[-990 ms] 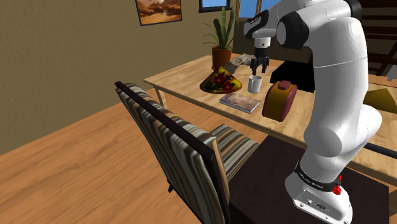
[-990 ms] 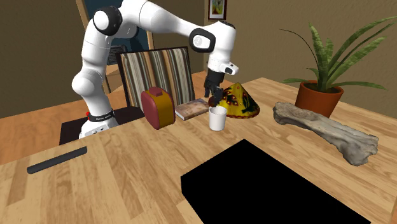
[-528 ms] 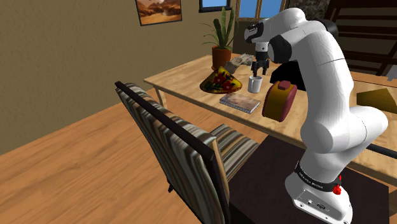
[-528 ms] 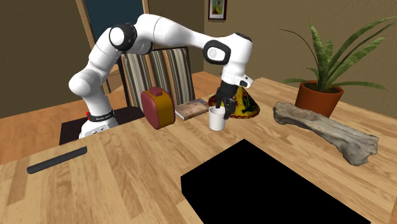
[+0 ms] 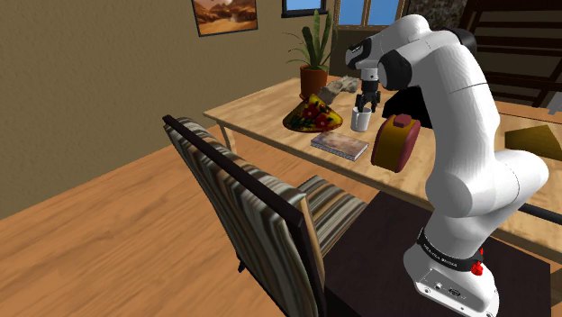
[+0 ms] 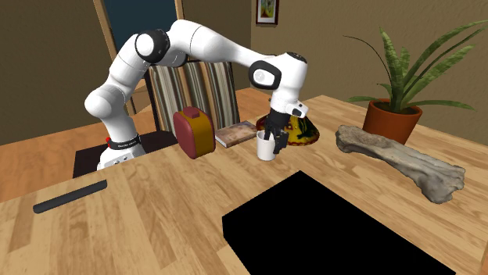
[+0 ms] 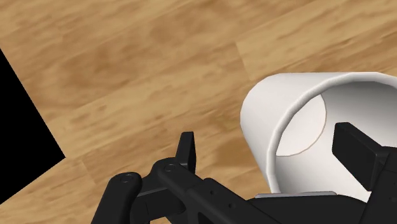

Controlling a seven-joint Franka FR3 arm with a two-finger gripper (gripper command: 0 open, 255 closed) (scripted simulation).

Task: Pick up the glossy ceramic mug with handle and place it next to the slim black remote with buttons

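Wrist view has the gripper [image 7: 268,141], fingers [image 7: 356,149] spread and clasping nothing, straddling one wall of the white mug [image 7: 280,105] upright on the wooden table [image 7: 127,70], and I judge an off-centre squeeze on that smooth wall could tip it or let it slip.

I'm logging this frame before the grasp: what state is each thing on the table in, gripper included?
White mug, upright on the table, not lifted.
Gripper, open, fingers straddling the mug's wall without clasping it.
Black remote, lying flat, far from the mug.
Book, closed, lying flat.
Red and yellow case, standing upright.
Potted plant, upright.
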